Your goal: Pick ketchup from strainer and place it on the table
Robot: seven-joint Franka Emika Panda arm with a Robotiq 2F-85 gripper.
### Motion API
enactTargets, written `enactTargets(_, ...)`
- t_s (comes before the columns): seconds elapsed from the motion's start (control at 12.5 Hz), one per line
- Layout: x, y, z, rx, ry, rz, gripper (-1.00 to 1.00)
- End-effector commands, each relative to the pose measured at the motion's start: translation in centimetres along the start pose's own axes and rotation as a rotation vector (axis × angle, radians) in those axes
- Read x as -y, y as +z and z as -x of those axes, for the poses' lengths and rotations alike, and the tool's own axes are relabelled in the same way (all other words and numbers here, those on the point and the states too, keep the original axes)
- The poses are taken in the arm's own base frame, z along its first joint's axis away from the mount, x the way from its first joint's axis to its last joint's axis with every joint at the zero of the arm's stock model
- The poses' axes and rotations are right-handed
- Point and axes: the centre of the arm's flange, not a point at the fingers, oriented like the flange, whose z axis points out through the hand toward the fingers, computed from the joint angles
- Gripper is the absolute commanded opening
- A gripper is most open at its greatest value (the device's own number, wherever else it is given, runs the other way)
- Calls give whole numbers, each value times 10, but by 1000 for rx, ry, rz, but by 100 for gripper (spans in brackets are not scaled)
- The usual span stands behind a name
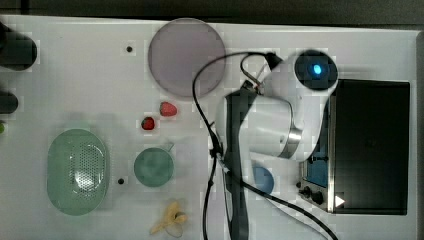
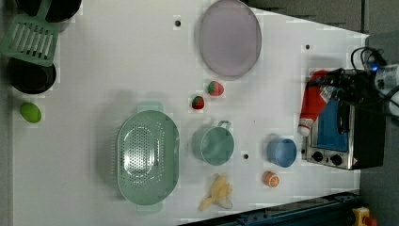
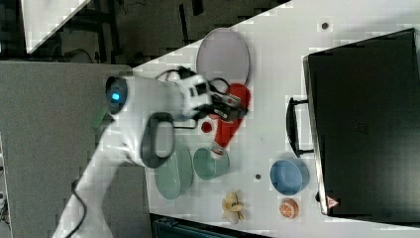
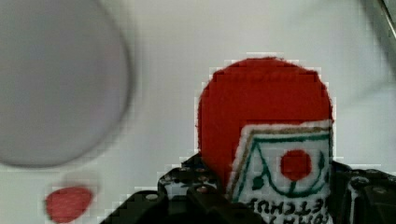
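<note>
The black gripper [image 2: 335, 89] is clamped on the red squeeze ketchup bottle with white cap [image 2: 314, 104], above the flat white table [image 2: 103, 70], well apart from the pale green oval plastic strainer [image 2: 147, 157].

A greyish-lilac plate [image 2: 229, 37] lies near two strawberries [image 2: 207, 94]. A green cup [image 2: 213, 145] stands beside a peeled banana [image 2: 217, 192] — and a blue bowl [image 2: 281, 152] and an orange half [image 2: 270, 179] sit near the toaster oven [image 2: 346, 132].
</note>
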Motion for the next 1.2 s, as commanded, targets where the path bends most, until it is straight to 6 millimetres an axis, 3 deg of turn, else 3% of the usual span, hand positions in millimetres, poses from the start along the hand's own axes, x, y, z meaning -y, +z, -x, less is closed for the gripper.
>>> enactTargets(0.08, 54, 42, 47, 18, -171, 5, 18)
enactTargets(0.32, 46, 93, 62, 58, -169, 1, 18)
enactTargets(0.48, 43, 116, 61, 53, -162, -17, 25)
enactTargets(0.64, 38, 128, 60, 49, -152, -23, 66)
enactTargets(0.8, 40, 119, 60, 31, -156, -26, 100)
enactTargets(0.88, 42, 106, 59, 16, -157, -26, 100)
enactTargets(1.04, 50, 62, 53, -44, -128, -32, 100)
enactTargets(1.2, 57, 4, 49, -88, -75, -24, 100)
